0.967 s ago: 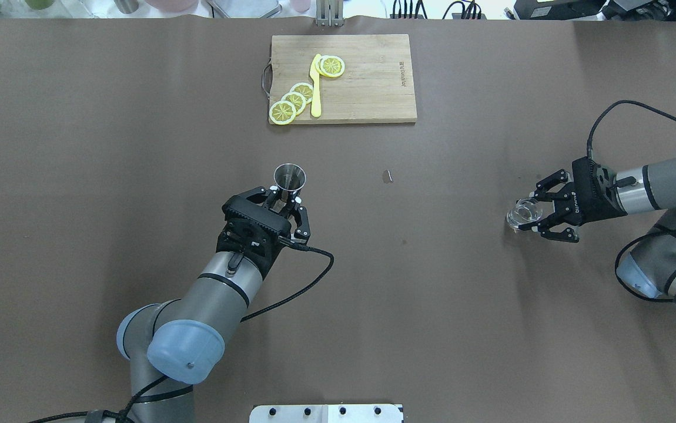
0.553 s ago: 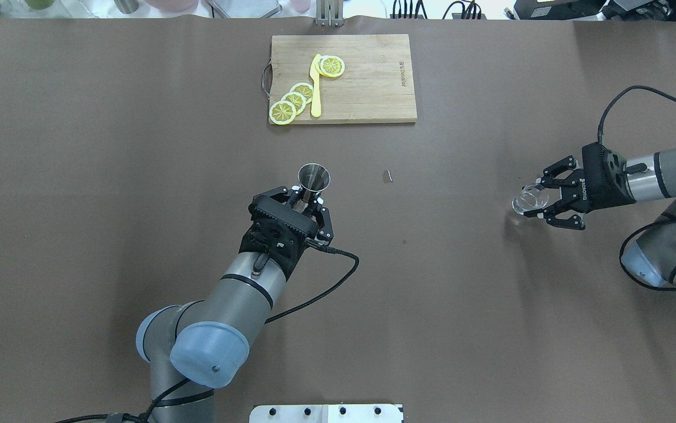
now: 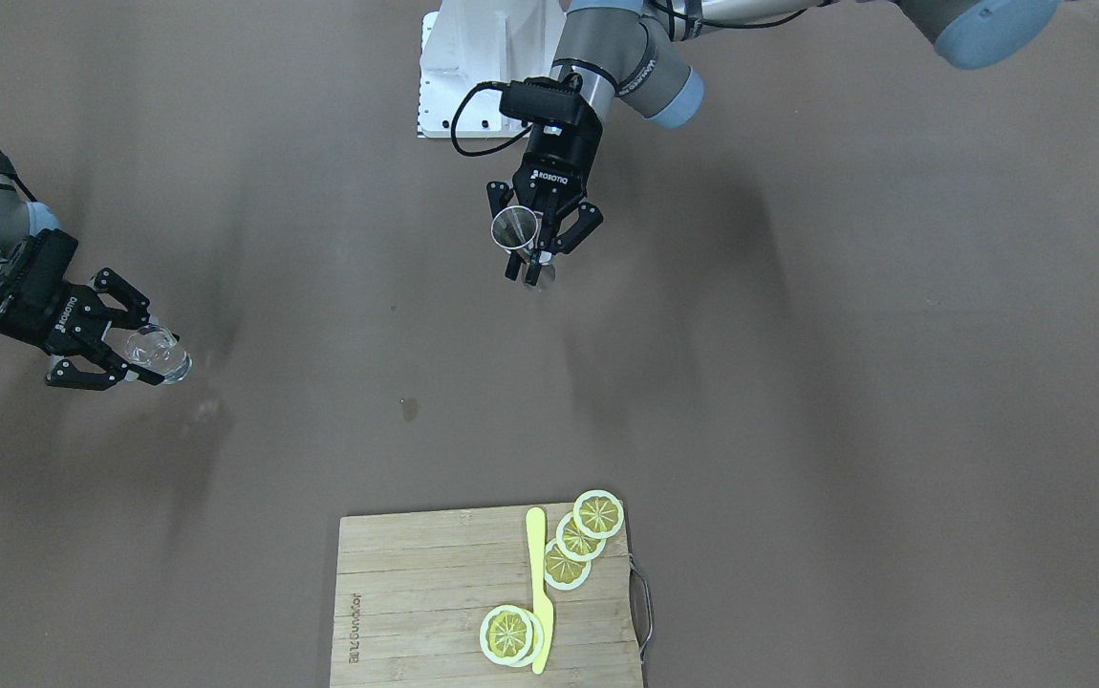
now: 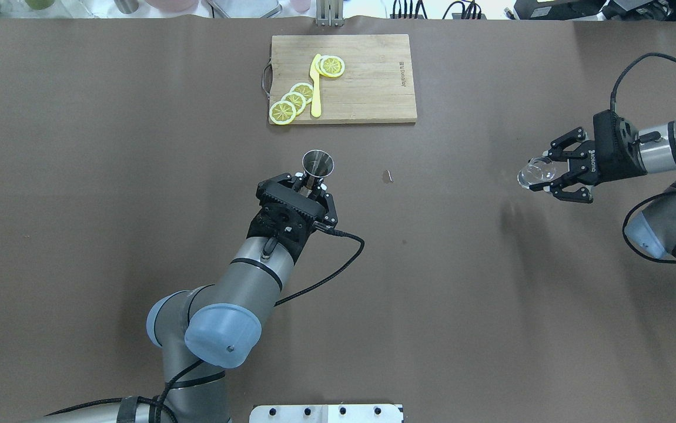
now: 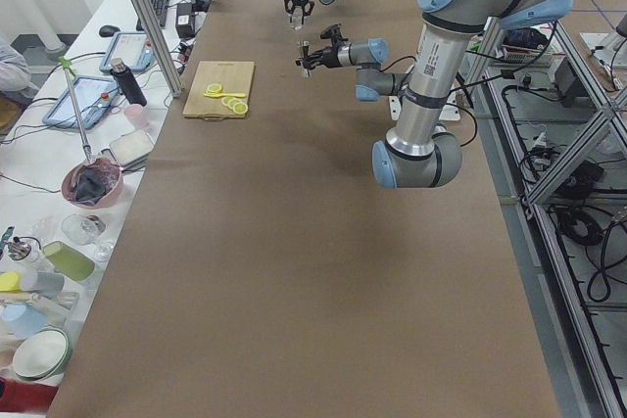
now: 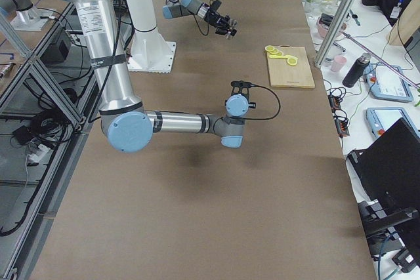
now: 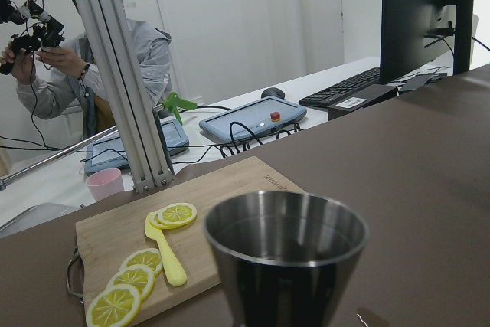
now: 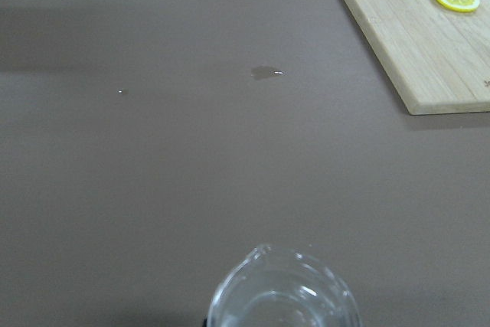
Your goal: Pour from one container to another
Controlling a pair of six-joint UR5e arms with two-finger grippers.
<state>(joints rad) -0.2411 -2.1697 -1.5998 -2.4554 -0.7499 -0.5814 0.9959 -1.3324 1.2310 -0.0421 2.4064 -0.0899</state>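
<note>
Overhead, a brown worktop (image 4: pixel 138 176) filled the frame. The left arm entered from the lower left, and its tool (image 4: pixel 313 183) was closed on the narrow waist of a steel jigger (image 4: pixel 318 163). The jigger sat just left of centre, upright with its open mouth facing up. In the front view the left tool (image 3: pixel 536 252) and jigger (image 3: pixel 515 229) appeared at upper centre, and their shadow fell apart from them on the worktop.

The right arm entered from the right edge. Its tool (image 4: pixel 544 174) gripped a clear tumbler (image 4: pixel 534 174) at middle right, well apart from the jigger. A faint shadow lay below the tumbler and apart from it. In the front view the right tool (image 3: pixel 137 354) and tumbler (image 3: pixel 161 352) appeared at middle left.

A wooden board (image 4: pixel 367 82) lay at upper centre. It carried lemon slices (image 4: pixel 294 101) and a yellow knife (image 4: pixel 315 88). A small wet spot (image 4: pixel 388 175) marked the worktop between the jigger and the tumbler.

The left wrist view showed the jigger (image 7: pixel 287 254) large at bottom centre, with the board (image 7: pixel 230 204) behind it to the left. A person (image 7: pixel 115 59) sat at upper left, holding a device in raised hands.

The right wrist view showed the tumbler's rim (image 8: pixel 285 292) at bottom centre. The board (image 8: pixel 429 44) lay at upper right and the wet spot (image 8: pixel 264 72) at upper centre.
</note>
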